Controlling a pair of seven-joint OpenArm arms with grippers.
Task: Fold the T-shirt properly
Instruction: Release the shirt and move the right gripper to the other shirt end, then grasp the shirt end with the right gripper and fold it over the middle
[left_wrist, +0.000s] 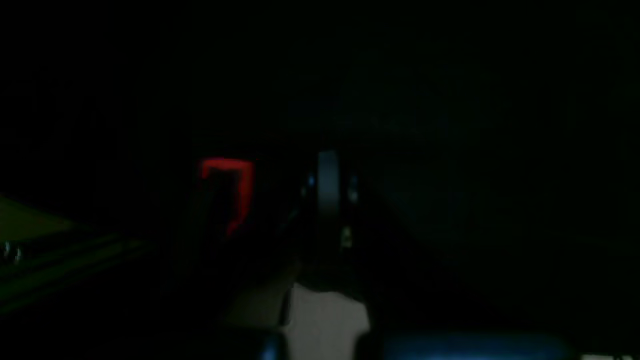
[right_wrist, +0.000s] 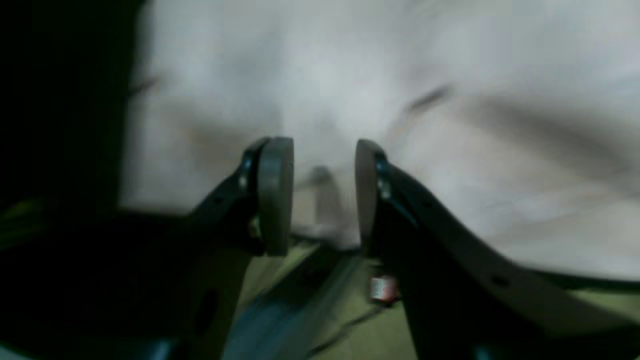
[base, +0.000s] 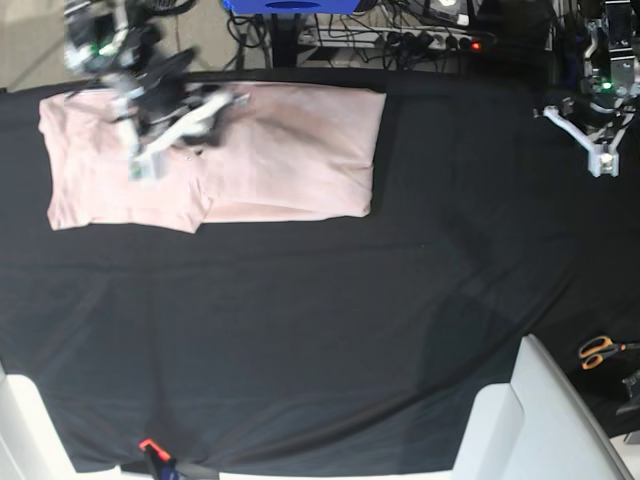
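The pale pink T-shirt lies flat on the black cloth at the back left, folded into a wide rectangle with a sleeve edge along its front. My right gripper hovers over the shirt's left half and looks blurred. In the right wrist view the right gripper is open, its pads apart, with mostly the T-shirt showing beyond them. My left gripper hangs over bare black cloth at the far right, well away from the shirt. The left wrist view is nearly black, and there the left gripper shows pressed-together fingers holding nothing.
Orange-handled scissors lie at the right edge. A white object juts in at the front right. A power strip with a red light and cables run behind the table. A small red clip sits at the front edge.
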